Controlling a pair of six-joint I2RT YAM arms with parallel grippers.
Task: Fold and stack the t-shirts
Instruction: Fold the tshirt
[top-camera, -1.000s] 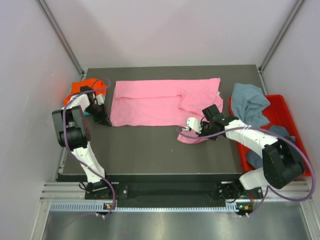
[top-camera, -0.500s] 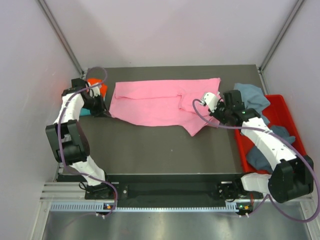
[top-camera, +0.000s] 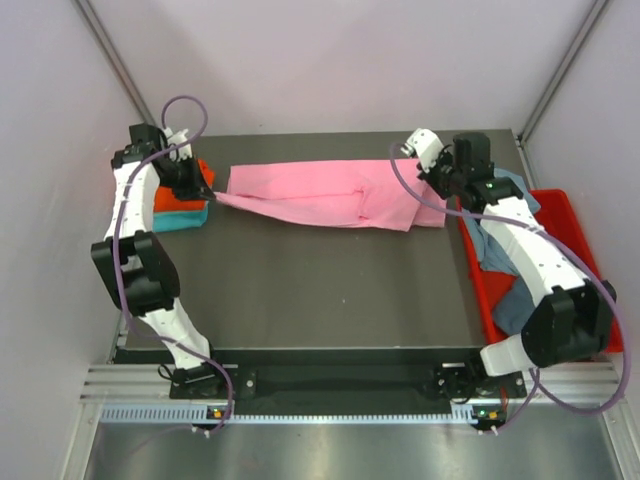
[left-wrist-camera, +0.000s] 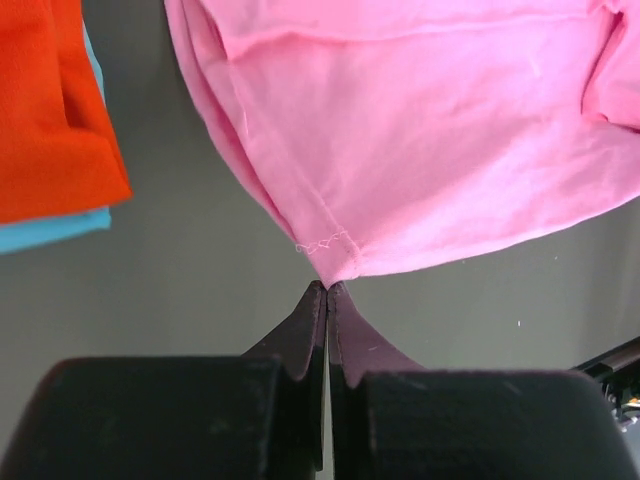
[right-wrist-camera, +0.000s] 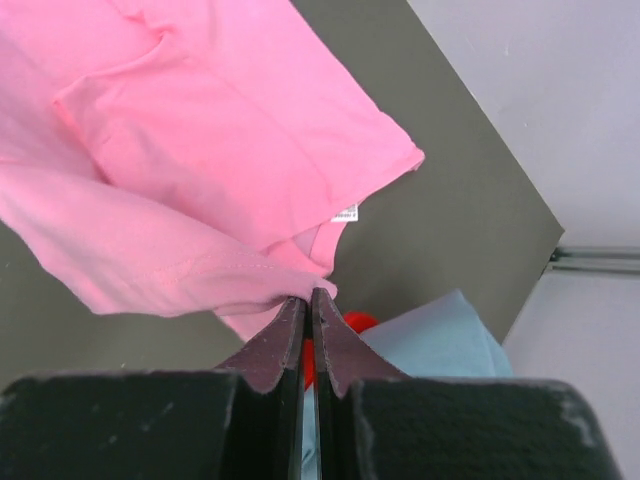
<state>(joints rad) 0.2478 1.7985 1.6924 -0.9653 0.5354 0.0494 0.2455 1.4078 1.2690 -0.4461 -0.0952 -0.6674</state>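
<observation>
The pink t-shirt (top-camera: 320, 195) lies as a long band across the far half of the tabletop (top-camera: 320, 300), pulled taut between your two claws. The left claw (left-wrist-camera: 327, 292) is pinched fully closed on the stitched hem corner at the shirt's left end. The right claw (right-wrist-camera: 308, 298) is closed just as tight on a bunched fold at the right end.

You look to be partway through a lengthwise fold, carrying the near edge toward the far one. To do it well:

- Move both claws at a matched pace and height so the band stays straight.
- Keep light tension, enough to flatten the wrinkle near the middle without dragging the whole shirt.
- Lay the edge down along the far one before you let go.
- Watch the left corner, which sits just beside the folded orange tee (left-wrist-camera: 50, 110) on the teal tee (left-wrist-camera: 50, 232).
- Watch the right end, which is near the grey-blue tee (top-camera: 500, 240) spilling from the red bin (top-camera: 565, 215).

Your left arm runs up the left edge with the wrist turned inward. Your right arm stretches to the far right corner, above the bin, with the claw pointing back at the shirt.
</observation>
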